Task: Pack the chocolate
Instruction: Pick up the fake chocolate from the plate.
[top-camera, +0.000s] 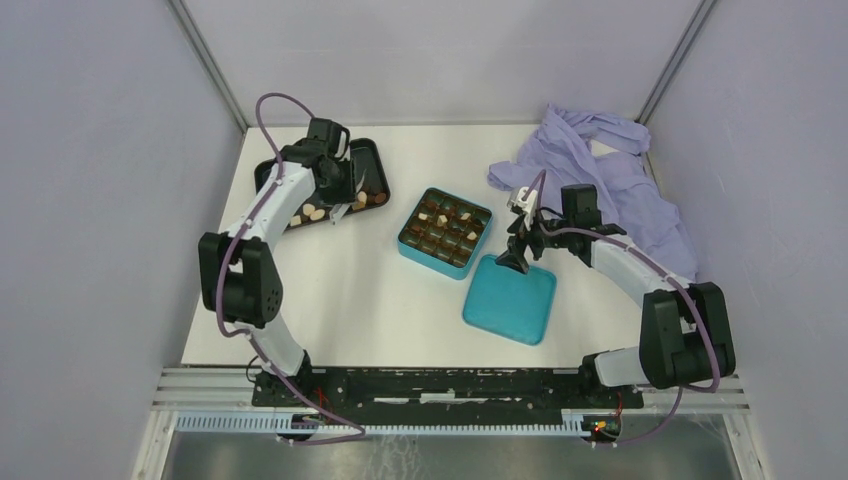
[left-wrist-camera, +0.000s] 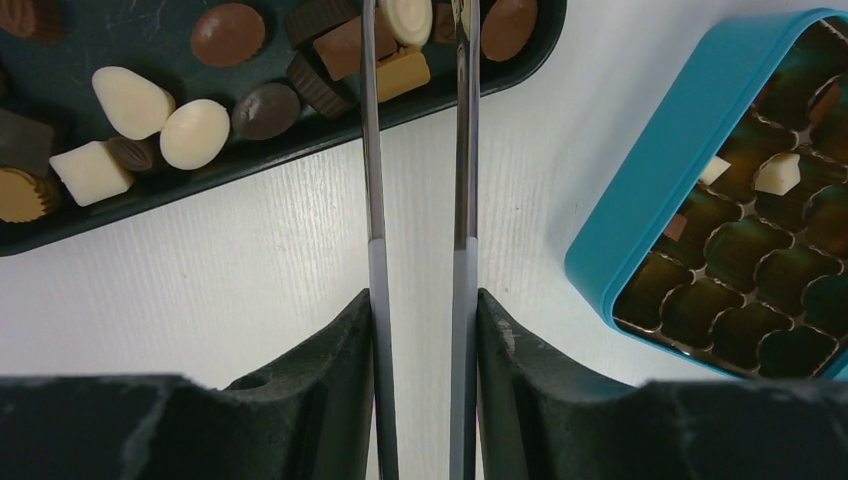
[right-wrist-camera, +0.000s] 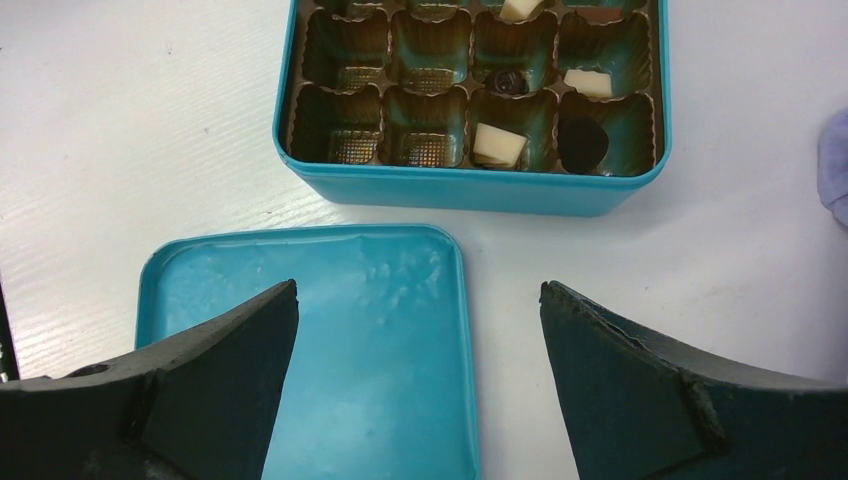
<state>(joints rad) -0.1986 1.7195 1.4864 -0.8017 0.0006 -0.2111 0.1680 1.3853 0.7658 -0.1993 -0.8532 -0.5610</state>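
Note:
Chocolate pieces (left-wrist-camera: 195, 133), dark, tan and cream, lie in a black tray (left-wrist-camera: 150, 30) at the back left. My left gripper (left-wrist-camera: 420, 300) is shut on metal tweezers (left-wrist-camera: 372, 150), whose arms reach over the tray. A cream piece (left-wrist-camera: 410, 15) sits between the arms at the frame's top edge; whether it is pinched I cannot tell. The teal box (top-camera: 445, 232) with its brown grid insert holds a few pieces (right-wrist-camera: 498, 145). My right gripper (right-wrist-camera: 420, 290) hangs open and empty over the teal lid (right-wrist-camera: 350, 330), just in front of the box.
A crumpled purple cloth (top-camera: 610, 170) lies at the back right, behind the right arm. The lid (top-camera: 510, 298) rests flat on the white table, close to the box's near corner. Grey walls close in the table on three sides.

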